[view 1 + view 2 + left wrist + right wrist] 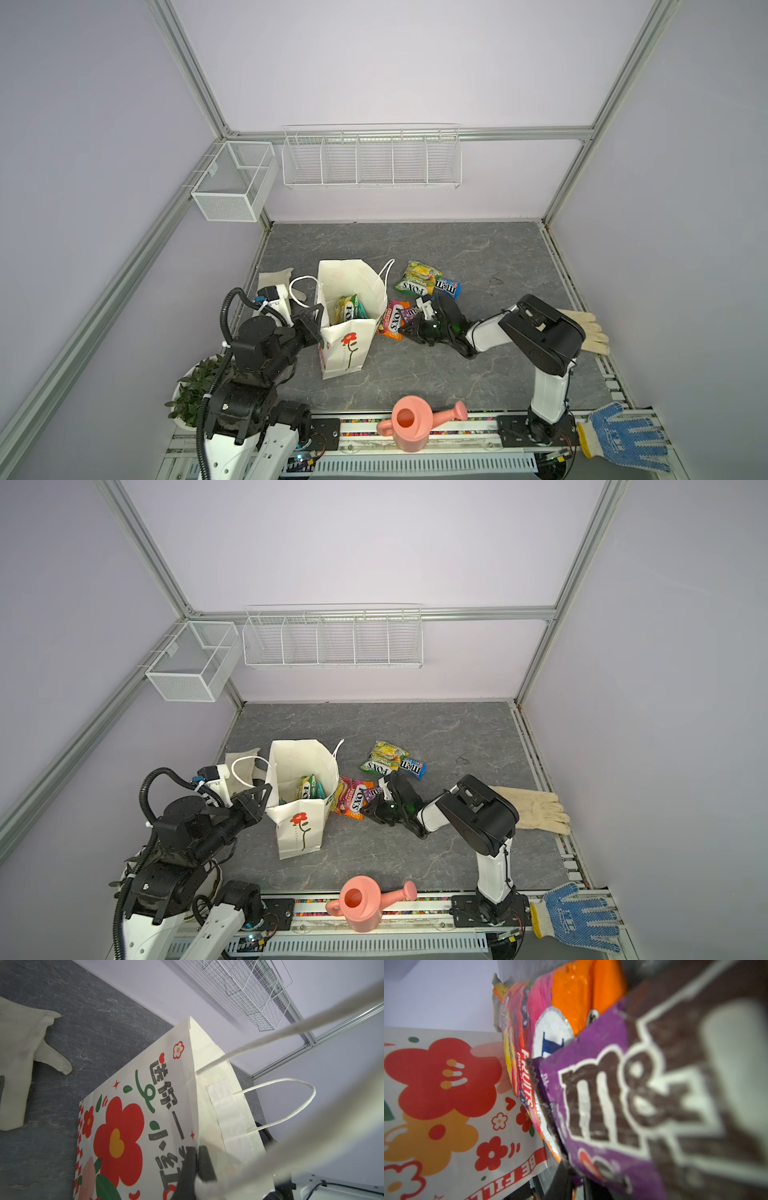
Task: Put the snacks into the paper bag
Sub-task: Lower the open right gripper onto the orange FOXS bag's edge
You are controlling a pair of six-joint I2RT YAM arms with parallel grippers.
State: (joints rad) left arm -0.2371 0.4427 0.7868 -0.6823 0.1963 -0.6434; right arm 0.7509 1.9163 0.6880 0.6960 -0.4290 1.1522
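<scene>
The tall cream paper bag (345, 349) (300, 833) stands open left of centre, red flower on its front. My left gripper (315, 319) (197, 1164) is shut on the bag's rim. Inside the bag lie a green-yellow FOX'S packet (345, 307) and a teal pack (360, 309). Right of the bag, my right gripper (413, 318) (577, 1181) is shut on the purple M&M's pack (411, 311) (623, 1105), which rests against the orange-purple FOX'S bag (392, 320) (571, 1001). Farther back lie another green-yellow FOX'S bag (417, 276) and a blue M&M's pack (449, 287).
A pink watering can (409, 424) stands at the front edge. A cream glove (590, 332) lies at the right edge and a blue dotted glove (623, 436) at the front right. A beige cloth glove (18, 1064) lies left of the bag. A potted plant (195, 386) sits front left; wire baskets (370, 162) hang on the back wall.
</scene>
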